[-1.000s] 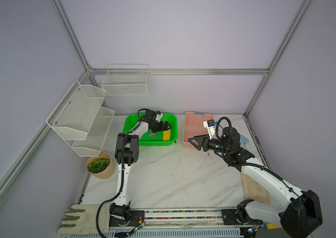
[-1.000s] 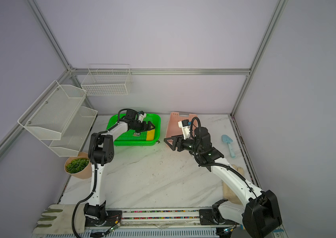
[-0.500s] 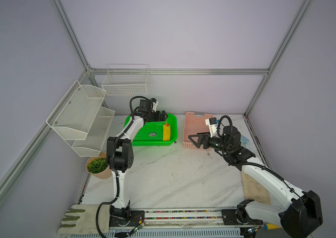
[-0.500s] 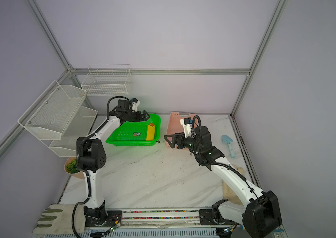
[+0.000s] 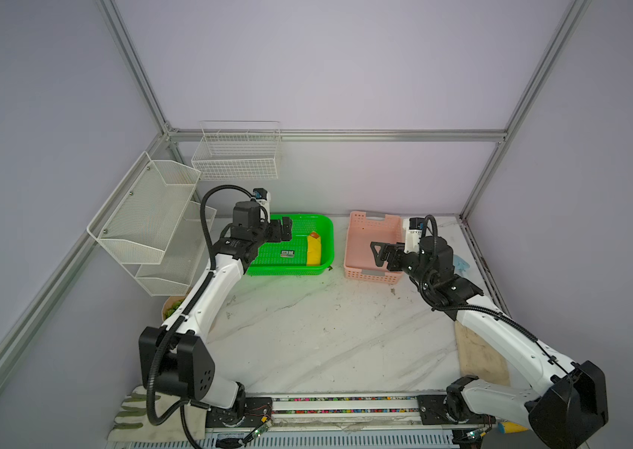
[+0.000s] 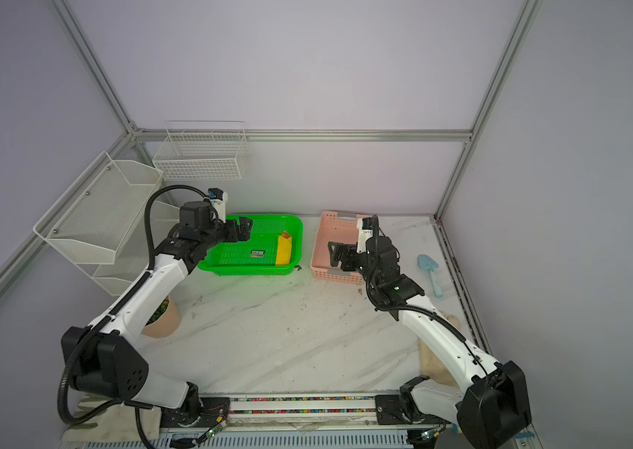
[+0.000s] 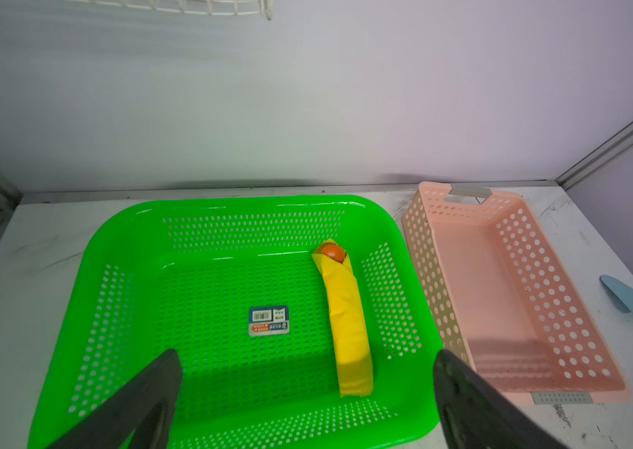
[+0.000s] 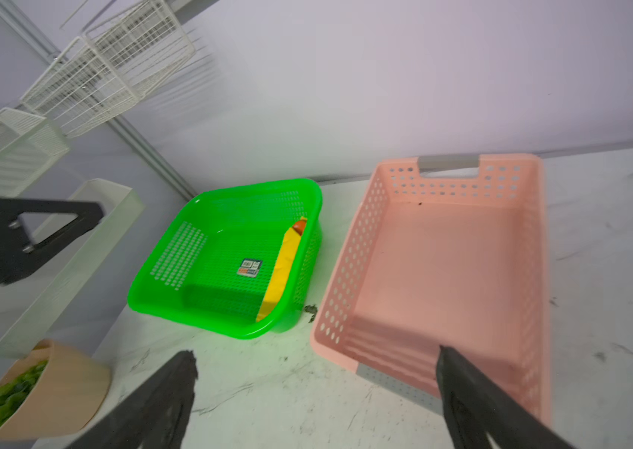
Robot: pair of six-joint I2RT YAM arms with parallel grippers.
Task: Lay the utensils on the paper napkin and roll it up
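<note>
Your left gripper point(image 7: 307, 359) hangs over the left side of the green basket point(image 7: 112, 252), its jaws spread wide with nothing between them. Your right gripper point(image 8: 314, 355) hovers above the pink basket point(image 8: 361, 248), spread just as wide and empty. The napkin point(image 7: 347, 322) lies rolled up inside the green basket along its right wall, running near to far. Of the utensils point(image 7: 333, 252) you see only a rounded orange tip at the roll's far end. The pink basket stands just right of the green one, not touching it. A trowel point(image 6: 429, 268) lies farther right on the table point(image 5: 326, 342).
</note>
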